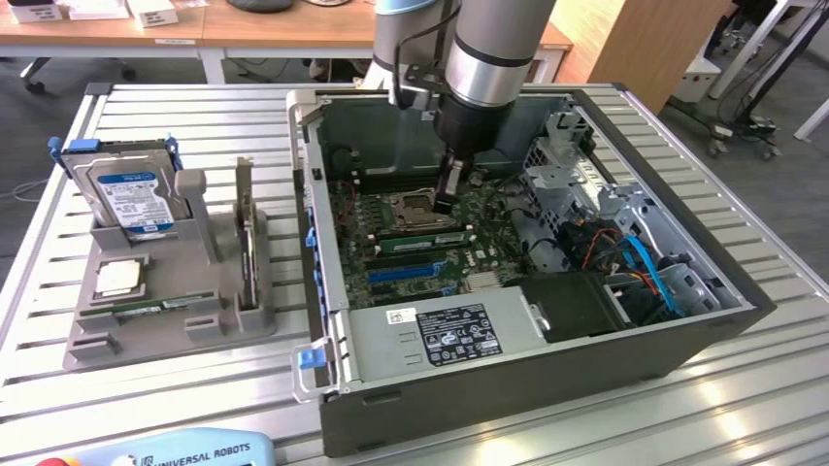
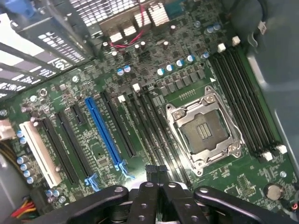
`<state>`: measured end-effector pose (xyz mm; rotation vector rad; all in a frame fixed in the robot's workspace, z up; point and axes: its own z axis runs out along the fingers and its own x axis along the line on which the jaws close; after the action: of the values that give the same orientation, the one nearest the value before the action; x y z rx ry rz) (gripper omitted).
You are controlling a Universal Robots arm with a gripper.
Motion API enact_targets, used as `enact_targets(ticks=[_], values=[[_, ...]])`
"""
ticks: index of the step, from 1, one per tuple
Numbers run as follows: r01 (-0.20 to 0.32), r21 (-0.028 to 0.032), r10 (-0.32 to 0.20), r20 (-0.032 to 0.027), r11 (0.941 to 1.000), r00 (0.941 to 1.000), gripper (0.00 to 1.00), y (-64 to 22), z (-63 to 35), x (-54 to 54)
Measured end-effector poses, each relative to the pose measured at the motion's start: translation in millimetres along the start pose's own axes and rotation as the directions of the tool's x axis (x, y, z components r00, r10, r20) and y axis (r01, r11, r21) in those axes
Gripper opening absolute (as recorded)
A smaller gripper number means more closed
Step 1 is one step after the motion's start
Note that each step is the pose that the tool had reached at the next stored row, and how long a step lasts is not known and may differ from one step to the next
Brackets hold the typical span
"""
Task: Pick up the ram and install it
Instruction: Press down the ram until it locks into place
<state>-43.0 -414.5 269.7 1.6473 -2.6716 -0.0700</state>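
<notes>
Install step in hand: the gripper (image 1: 448, 202) — fingers closed — is at frame centre above the ram (image 1: 421, 237), lying in its slot beside the socket (image 1: 411, 207) (empty). Seating calls for even downward pressure.

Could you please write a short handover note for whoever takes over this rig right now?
Claw: shut, down inside the computer case, tips at the end of the memory slots beside the open processor socket. It grips nothing.
Things: one ram lies in the grey holder outside the case.
Done: claw brought to the slots.
Left: the ram standing in a slot beside the socket is to be pressed fully home.
</notes>
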Motion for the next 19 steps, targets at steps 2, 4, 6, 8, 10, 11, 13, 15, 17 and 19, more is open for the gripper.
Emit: enact_targets(ticks=[2,4,6,8,10,11,13,15,17,19], values=[[-0.019,0.0004,0.019,0.0007,0.9998,0.9998,0.1,0.1,0.0,0.0],[-0.037,0.0008,0.037,0.0014,0.9993,0.9993,0.1,0.2,0.1,0.1],[-0.055,0.0012,0.055,0.0022,0.9985,0.9985,0.1,0.4,0.1,0.2],[-0.074,0.0014,0.074,0.0029,0.9973,0.9973,0.1,0.5,0.1,0.3],[-0.092,0.0019,0.092,0.0037,0.9957,0.9957,0.1,0.8,0.2,0.4],[-0.101,0.002,0.101,0.0041,0.9948,0.9948,0.1,0.9,0.2,0.5],[-0.12,0.0023,0.12,0.0048,0.9928,0.9928,0.1,1.2,0.2,0.6],[-0.138,0.0026,0.138,0.0056,0.9905,0.9904,0.1,1.5,0.3,0.8],[-0.155,0.0029,0.155,0.0063,0.9879,0.9879,0.1,1.7,0.3,0.9],[-0.171,0.0031,0.171,0.007,0.9852,0.9852,0.1,2.1,0.3,1.1]])
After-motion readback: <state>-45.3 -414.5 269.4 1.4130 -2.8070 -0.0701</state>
